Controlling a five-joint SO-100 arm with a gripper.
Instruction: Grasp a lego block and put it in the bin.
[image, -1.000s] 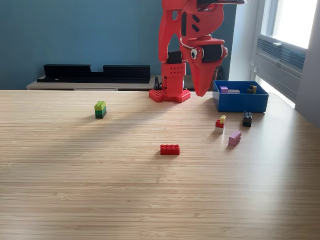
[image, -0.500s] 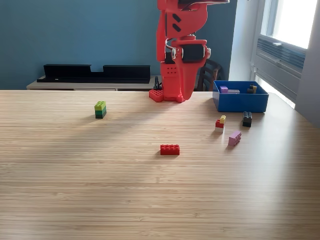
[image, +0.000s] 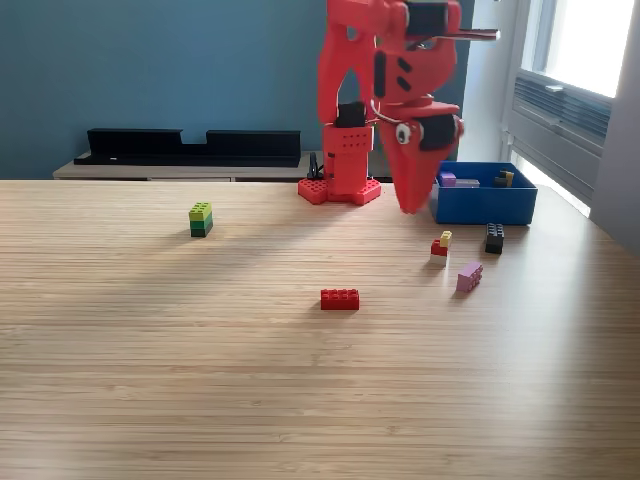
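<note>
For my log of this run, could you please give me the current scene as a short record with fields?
arm: red, claw pointing down above the table, holding nothing visible
bin: blue, a few blocks inside
loose blocks: green stack, red brick, red-yellow piece, black block, pink block
claw state: cannot tell

Matt wood-grain table (image: 200, 380), glossy blue plastic bin (image: 483, 206)

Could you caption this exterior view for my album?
Red arm's gripper hangs beside the blue bin, blocks scattered on the table.
</note>
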